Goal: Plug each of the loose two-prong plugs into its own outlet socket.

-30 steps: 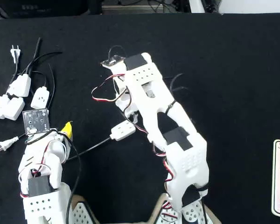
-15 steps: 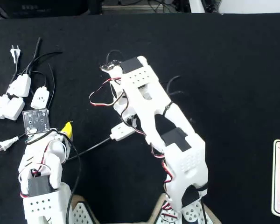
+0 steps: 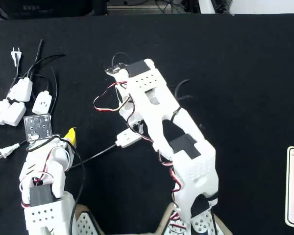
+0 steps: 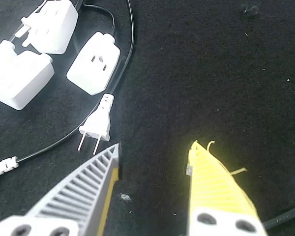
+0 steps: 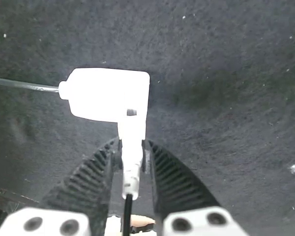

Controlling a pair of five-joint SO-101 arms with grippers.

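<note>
On the black counter (image 3: 245, 73), the right gripper (image 5: 132, 147) is clenched on a white plug (image 5: 132, 129) pressed against its cord-end socket (image 5: 108, 93); the prongs are hidden, so it may be only part-seated. The unanchored socket could slide under a push. The left gripper (image 4: 155, 145) hangs released above a loose two-prong plug (image 4: 99, 125).

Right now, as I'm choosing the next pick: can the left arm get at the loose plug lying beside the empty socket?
Probably yes. The left gripper is open, and the plug lies uncovered just off its grey fingertip, prongs toward it. Its own cord and others run nearby.
</note>
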